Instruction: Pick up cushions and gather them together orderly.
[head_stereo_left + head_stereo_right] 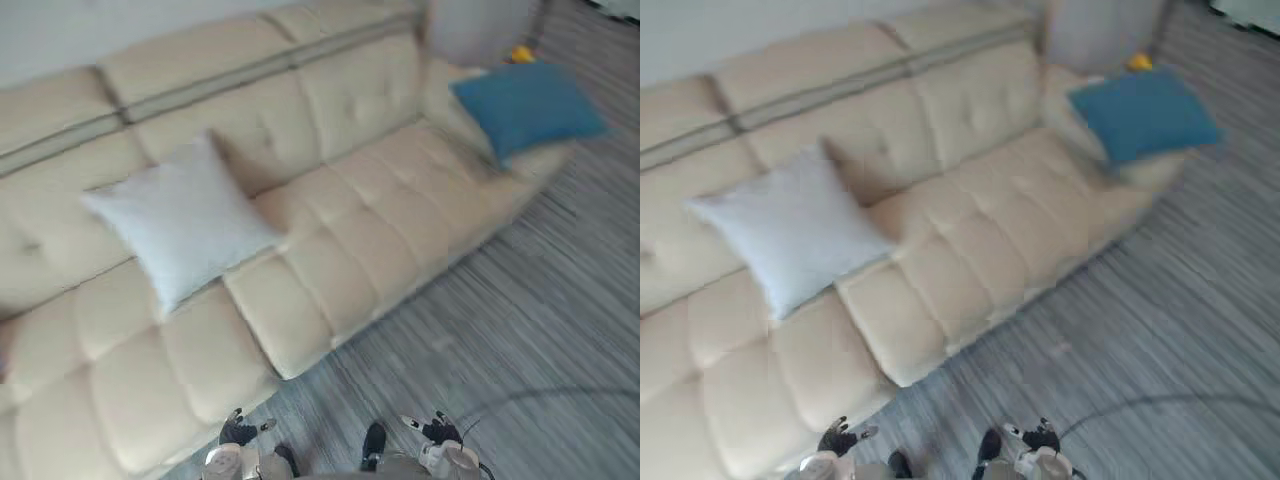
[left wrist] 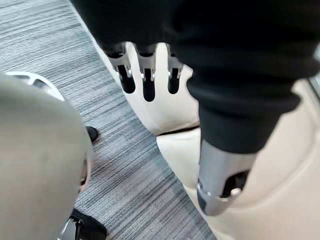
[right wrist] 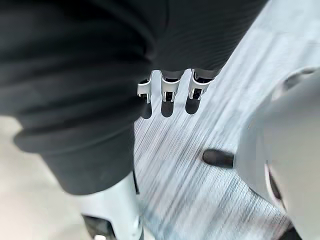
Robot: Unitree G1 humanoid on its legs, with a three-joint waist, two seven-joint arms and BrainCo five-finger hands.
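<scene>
White cushion (image 1: 180, 222), blue cushion (image 1: 527, 105) beyond left robot hand (image 1: 238, 432), right robot hand (image 1: 438, 430), both slack

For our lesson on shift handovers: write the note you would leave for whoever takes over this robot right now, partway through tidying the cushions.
Left hand: open, empty, low by the front edge of the sofa.
Right hand: open, empty, low over the floor.
Cushions: the white cushion leans on the backrest toward the sofa's left. The blue cushion lies at its far right end. They are well apart.
Done: nothing gathered yet.
Left: pick up one cushion, carry it to the other, and set the two neatly side by side.
</scene>
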